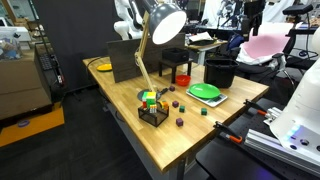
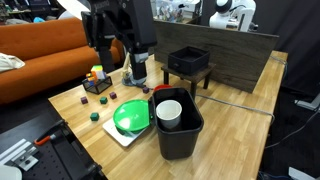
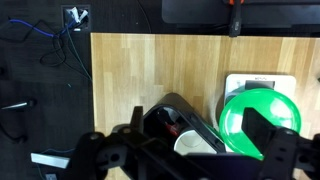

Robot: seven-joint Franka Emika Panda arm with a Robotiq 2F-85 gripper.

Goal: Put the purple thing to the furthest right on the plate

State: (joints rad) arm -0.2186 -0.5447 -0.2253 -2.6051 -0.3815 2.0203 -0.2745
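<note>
We see the tool [image 3: 200,128] along the bottom edge of the wrist view, its two dark fingers [image 3: 140,122] spread as wide as they go and gripping nothing. It hangs well above the bench [image 3: 140,75] and looks straight down. In an exterior view the tool [image 2: 136,66] sits upper left of centre, at the end of the white arm. The plate [image 3: 255,120], bright green and round, lies at the right of the wrist view on a white board [image 3: 258,82]. Just beside it, towards the centre, stands the black bucket [image 3: 178,115] with a white cup [image 3: 190,146] inside. Both exterior views show the same pairing: the plate [image 1: 205,92] [image 2: 130,117] touches or nearly touches the bucket [image 1: 220,72] [image 2: 178,128]. A small purple block [image 1: 178,122] lies on the bare wood in the lower middle of an exterior view, well apart from the plate, with a green block [image 1: 203,112] between the two. Other small dark blocks are scattered nearby, and we cannot tell their colours for sure. A red bowl [image 1: 182,78] stands behind them, beside a desk lamp [image 1: 160,25].
</note>
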